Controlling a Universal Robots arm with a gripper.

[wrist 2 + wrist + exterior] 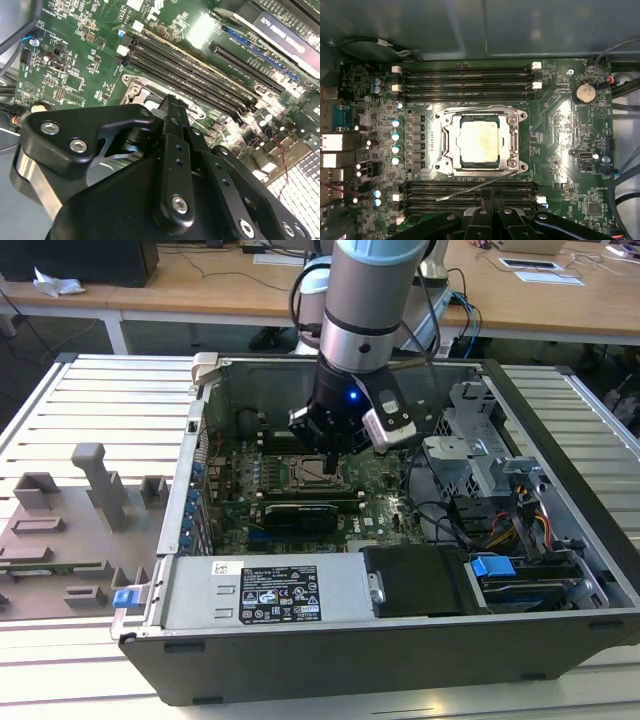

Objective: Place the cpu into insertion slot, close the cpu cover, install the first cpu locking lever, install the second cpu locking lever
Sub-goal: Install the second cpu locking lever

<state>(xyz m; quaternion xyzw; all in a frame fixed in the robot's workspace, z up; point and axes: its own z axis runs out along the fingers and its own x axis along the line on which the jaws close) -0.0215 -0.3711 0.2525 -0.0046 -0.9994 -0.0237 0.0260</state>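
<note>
**One lever sticking out toward your gripper, cover already down over the chip**

One arm is working inside an open computer case [400, 640], and you are looking at the green motherboard [560, 125] from close above. The cpu [479, 141] is sitting in the insertion slot [454, 152], its dull silver top showing through the window of the cpu cover [512, 142], which is lying flat over it.

Two thin wire levers are flanking the socket. One locking lever [475, 107] is running along the socket's far edge, close against the frame. The other locking lever [475, 186] is lying on the near edge and is angling away from the socket, its free end crossing the black memory slots [465, 192] toward the gripper. This loose lever is the thing nearest your tool; its long axis is running roughly along the socket's near edge.

Your gripper [492, 207] is hovering just beside that near edge, in the first wrist view. In the second wrist view the gripper [170, 107] is showing its fingers pressed together, closed and holding nothing, with the tip pointing down at the socket's edge. In the exterior view the gripper [328, 455] is hanging directly over the socket area.
</note>
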